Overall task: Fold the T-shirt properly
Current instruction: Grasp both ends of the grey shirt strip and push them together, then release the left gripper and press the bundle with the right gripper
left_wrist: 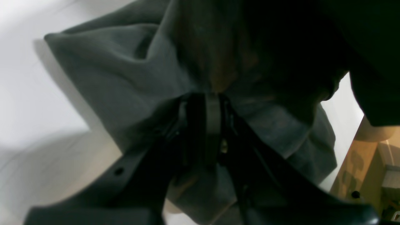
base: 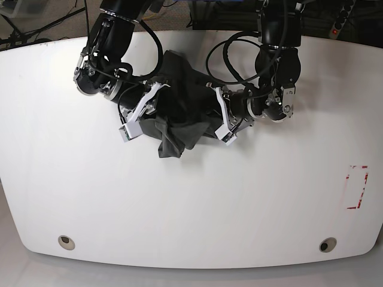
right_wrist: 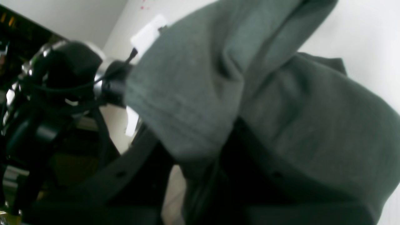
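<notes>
Both grippers pinch the T-shirt [base: 179, 113]: the left gripper [left_wrist: 212, 97] is clamped on a gathered bunch of charcoal fabric, the right gripper [right_wrist: 215, 162] closed under a draped fold. Between them the shirt hangs bunched over the white table [base: 191, 203].

We look straight down from the base view, well above the broad white tabletop [base: 191, 203], with both black jointed arms reaching in from the far edge. The left wrist view sits just behind the left gripper [left_wrist: 212, 97], looking along its dark fingers, so close that the soft, wrinkled charcoal-grey T-shirt [left_wrist: 125, 81] ahead of the fingertips fills most of our picture. The right wrist view rides behind the right gripper [right_wrist: 218, 150] in the same way, equally near. All three views share that bunched cloth between the two grippers.
</notes>
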Controlling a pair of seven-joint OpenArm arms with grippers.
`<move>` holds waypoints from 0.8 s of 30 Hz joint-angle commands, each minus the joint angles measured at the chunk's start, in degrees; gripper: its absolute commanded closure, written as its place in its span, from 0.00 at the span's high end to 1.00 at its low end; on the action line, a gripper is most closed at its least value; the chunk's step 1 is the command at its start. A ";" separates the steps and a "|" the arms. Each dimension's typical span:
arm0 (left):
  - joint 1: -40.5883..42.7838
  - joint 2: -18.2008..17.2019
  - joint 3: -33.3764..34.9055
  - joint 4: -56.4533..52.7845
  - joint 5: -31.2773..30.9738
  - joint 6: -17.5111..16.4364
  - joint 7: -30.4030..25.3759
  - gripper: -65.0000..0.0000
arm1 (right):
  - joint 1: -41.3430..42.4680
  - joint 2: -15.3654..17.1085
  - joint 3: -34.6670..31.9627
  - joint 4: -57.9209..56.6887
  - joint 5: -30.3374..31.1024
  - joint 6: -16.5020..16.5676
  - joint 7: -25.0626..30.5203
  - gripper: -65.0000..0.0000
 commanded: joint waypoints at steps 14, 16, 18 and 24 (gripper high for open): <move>-1.15 -0.19 -5.39 12.24 3.09 0.53 4.36 0.60 | 0.84 -0.12 -0.17 -0.04 -4.16 0.14 1.96 0.88; -1.33 -0.54 -5.75 15.41 3.09 0.53 6.38 0.60 | 0.75 0.05 -0.17 -0.48 -4.16 0.14 1.96 0.87; -1.41 -3.09 -8.12 19.54 3.09 0.53 8.67 0.60 | 0.75 0.84 -0.26 -0.57 -4.16 0.14 1.96 0.87; -0.89 -9.68 -14.98 27.98 -0.52 0.53 10.69 0.60 | 0.22 1.72 -3.95 -0.74 -4.16 0.14 2.05 0.87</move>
